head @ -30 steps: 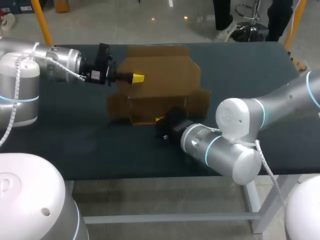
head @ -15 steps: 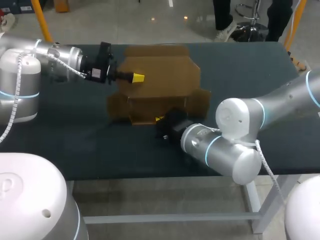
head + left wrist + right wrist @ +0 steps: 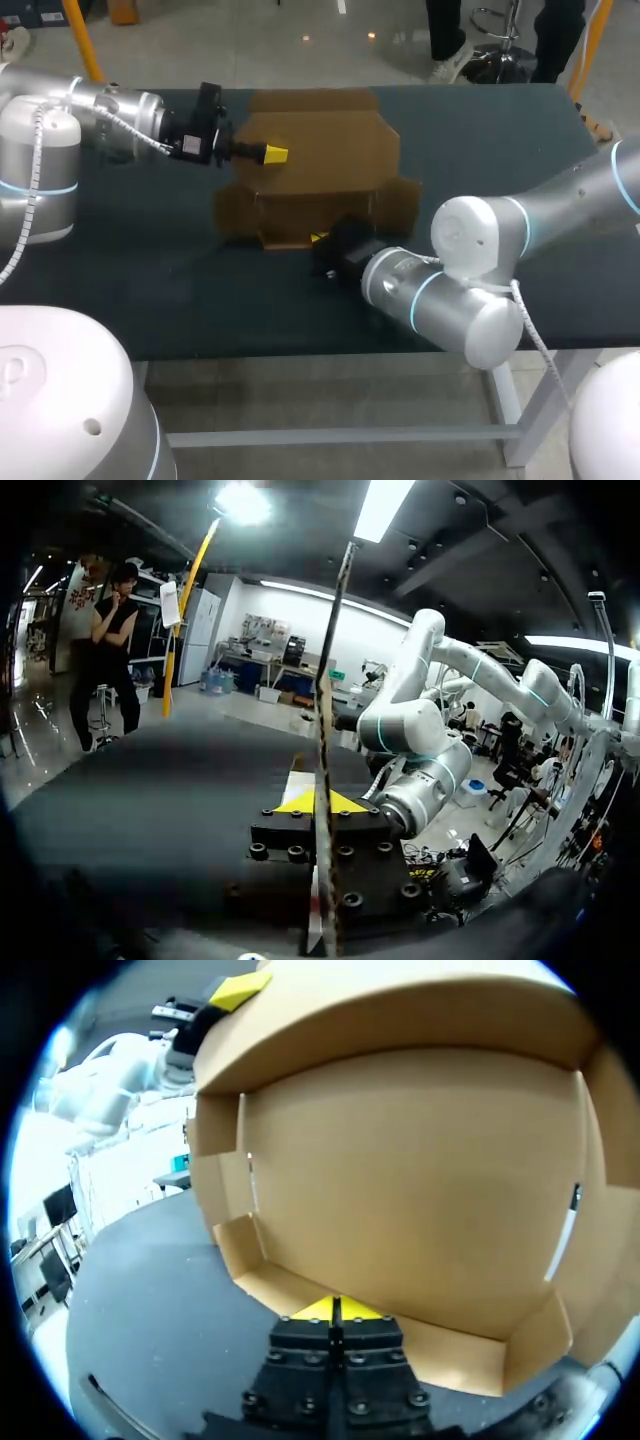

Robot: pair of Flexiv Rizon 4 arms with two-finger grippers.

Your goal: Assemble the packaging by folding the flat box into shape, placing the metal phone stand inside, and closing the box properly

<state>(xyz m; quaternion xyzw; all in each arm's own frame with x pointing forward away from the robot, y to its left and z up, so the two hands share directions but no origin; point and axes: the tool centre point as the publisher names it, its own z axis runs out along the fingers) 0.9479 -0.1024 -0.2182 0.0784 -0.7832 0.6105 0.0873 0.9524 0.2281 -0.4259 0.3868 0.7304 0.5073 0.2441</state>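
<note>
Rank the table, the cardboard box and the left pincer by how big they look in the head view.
Largest: table
Then: cardboard box
Smallest: left pincer, clearly smaller than the box that it grips

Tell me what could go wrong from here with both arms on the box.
The left gripper pinches only a thin panel edge of the cardboard box; it could slip or crease the panel. The right gripper sits with fingers together at the low near wall; pushing there may slide the box.
</note>
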